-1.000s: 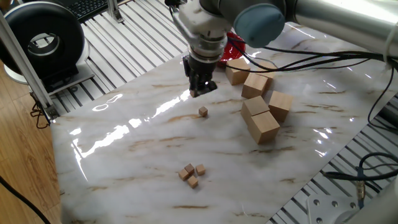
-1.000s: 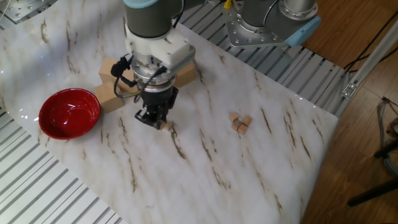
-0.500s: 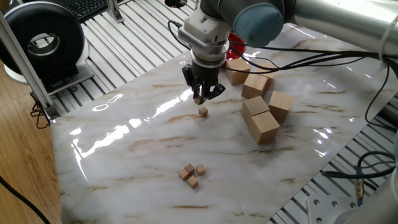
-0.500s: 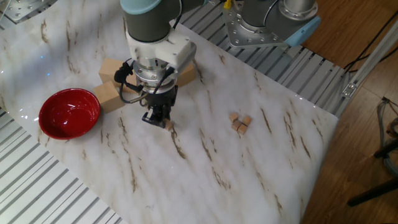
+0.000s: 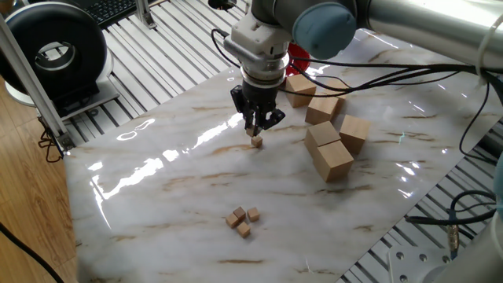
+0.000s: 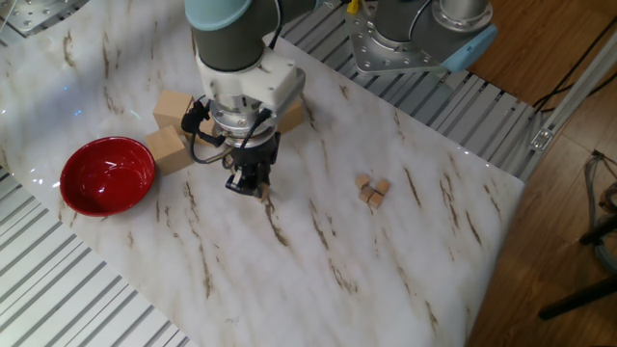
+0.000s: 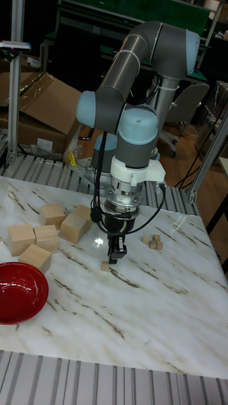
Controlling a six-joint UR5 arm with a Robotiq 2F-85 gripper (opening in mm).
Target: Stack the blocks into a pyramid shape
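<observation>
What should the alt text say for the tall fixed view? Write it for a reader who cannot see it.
A robot arm's tool points down just above a lone tiny cube on a marble table. Four more tiny cubes sit clustered to the right; large wooden blocks and a red bowl lie at left.

My tool (image 5: 256,128) hangs right over one tiny cube (image 5: 257,141); four more tiny cubes (image 5: 243,219) cluster well apart on the tabletop (image 5: 173,196), big blocks (image 5: 330,141) and bowl (image 6: 108,175) behind.
</observation>
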